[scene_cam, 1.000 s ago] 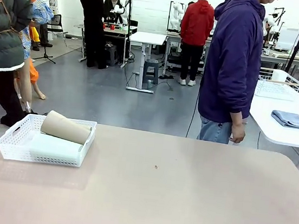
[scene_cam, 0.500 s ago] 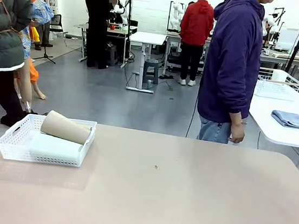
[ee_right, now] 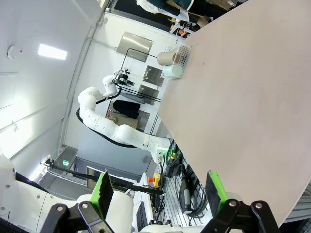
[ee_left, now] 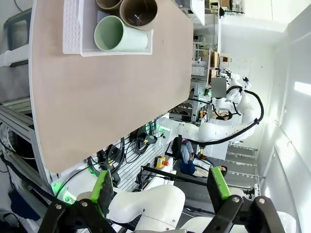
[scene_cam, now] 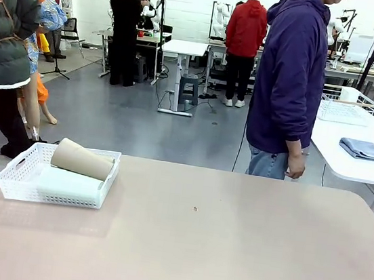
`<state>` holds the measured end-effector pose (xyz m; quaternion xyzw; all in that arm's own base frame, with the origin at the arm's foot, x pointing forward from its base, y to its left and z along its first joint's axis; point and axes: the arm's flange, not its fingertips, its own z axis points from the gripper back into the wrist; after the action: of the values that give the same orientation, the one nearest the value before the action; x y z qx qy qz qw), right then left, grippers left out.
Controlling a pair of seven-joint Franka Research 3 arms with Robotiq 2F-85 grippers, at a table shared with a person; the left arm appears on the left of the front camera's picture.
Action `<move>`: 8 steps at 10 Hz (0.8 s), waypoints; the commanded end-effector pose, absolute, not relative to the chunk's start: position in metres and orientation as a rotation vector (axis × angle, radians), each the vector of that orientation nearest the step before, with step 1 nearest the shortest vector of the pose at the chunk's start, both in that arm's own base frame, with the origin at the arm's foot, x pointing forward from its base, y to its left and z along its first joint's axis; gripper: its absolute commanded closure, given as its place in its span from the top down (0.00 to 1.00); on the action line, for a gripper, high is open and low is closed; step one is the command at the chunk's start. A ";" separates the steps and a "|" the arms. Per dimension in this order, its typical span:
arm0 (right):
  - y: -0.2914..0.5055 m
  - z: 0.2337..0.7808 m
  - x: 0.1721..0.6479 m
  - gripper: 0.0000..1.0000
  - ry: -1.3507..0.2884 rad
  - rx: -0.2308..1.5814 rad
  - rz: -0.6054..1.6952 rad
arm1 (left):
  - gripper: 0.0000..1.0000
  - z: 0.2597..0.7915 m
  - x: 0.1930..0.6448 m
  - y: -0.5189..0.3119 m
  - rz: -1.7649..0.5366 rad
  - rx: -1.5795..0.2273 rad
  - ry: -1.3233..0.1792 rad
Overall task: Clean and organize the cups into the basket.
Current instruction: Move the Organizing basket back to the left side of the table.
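The white lattice basket (scene_cam: pixel 22 174) stands at the table's far left. In it lies the pale mint cup (scene_cam: pixel 69 183) on its side, and the tan-brown cup (scene_cam: pixel 82 159) rests across the rim above it. From the left wrist view I look into both mouths, mint cup (ee_left: pixel 119 35) and tan cup (ee_left: pixel 138 12), in the basket (ee_left: pixel 73 29); a further brown rim (ee_left: pixel 108 4) shows at the top edge. My left gripper (ee_left: pixel 160 194) is open, far from the basket, with nothing between its fingers. My right gripper (ee_right: pixel 159 194) is also open and holds nothing; its view has the basket (ee_right: pixel 183 52) far off.
A person in a purple hoodie (scene_cam: pixel 291 84) stands at the table's far edge, right of centre, hands down. Behind on the right is a white table with a wire basket (scene_cam: pixel 345 105) and a folded blue cloth (scene_cam: pixel 364 149). A small speck (scene_cam: pixel 195 208) lies mid-table.
Basket and cups have not moved. A person in black far in the background has stepped a little to the right.
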<state>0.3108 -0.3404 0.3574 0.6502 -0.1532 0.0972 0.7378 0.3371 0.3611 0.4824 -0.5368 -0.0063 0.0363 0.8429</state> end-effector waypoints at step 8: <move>-0.340 0.357 0.312 1.00 -0.346 1.423 0.214 | 1.00 0.484 0.335 0.361 0.085 -1.128 -0.018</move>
<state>0.3108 -0.3404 0.3574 0.6502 -0.1532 0.0972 0.7378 0.3370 0.3612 0.4824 -0.5368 -0.0064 0.0364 0.8429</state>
